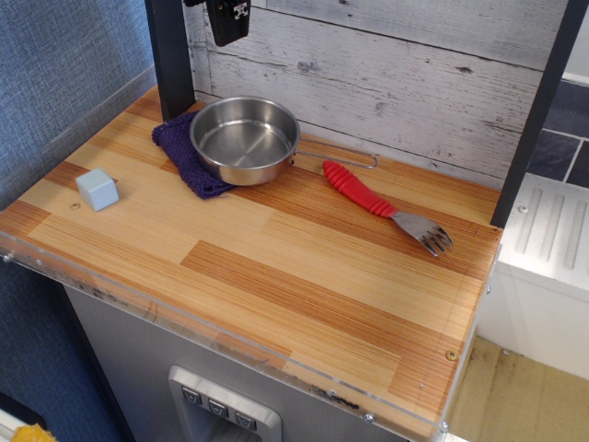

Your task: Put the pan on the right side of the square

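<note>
We see the wooden desk (276, 276) with its front and right stretches bare. Near the back edge, toward the left corner, the pan (244, 140) sits partly on a dark purple cloth (189, 152), its thin wire handle (340, 158) pointing toward the right edge. A red-handled fork (382, 204) lies just beside that handle, tines toward the right edge. The square (97, 189) rests by the left edge, well apart from the pan. The end effector (227, 20) hangs above the back edge; we cannot tell whether it is apart or together.
</note>
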Controlling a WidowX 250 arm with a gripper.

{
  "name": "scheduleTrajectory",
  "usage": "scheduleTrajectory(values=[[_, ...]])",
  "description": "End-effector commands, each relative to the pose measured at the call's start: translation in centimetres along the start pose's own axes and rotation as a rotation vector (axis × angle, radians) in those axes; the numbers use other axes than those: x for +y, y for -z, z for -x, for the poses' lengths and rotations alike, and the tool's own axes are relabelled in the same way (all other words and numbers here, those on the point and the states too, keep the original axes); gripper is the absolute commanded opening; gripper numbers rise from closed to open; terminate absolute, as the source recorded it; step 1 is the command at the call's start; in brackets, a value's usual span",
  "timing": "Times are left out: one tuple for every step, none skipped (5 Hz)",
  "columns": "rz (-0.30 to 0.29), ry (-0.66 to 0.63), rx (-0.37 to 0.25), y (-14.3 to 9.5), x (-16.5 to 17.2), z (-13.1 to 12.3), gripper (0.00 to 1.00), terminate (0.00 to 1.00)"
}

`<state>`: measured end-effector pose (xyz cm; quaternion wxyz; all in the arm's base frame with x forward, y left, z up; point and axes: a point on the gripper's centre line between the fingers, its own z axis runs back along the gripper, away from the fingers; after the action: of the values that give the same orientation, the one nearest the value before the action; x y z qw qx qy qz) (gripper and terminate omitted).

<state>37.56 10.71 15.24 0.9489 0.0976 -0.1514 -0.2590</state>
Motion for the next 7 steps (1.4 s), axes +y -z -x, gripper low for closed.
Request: scheduleTrajectory(values=[[0.000,0.000,0.000,0.0,0.0,0.0,1.00,0.00],[-0.003,-0.157,0.006,0.1,0.1,1.7,1.00,0.00],[-0.008,-0.323,0.046,1.0,-0.3,3.2,1.00,0.00],[-0.001,-0.421,0.061,1.7,-0.2,4.3,1.00,0.00],[-0.005,-0.538,0.071,2.8,0.2,4.9,1.00,0.00],[-0.014,-0.604,0.086,3.7,0.6,4.6,1.00,0.00],[-0.016,-0.674,0.087,5.0,0.8,4.4,1.00,0.00]])
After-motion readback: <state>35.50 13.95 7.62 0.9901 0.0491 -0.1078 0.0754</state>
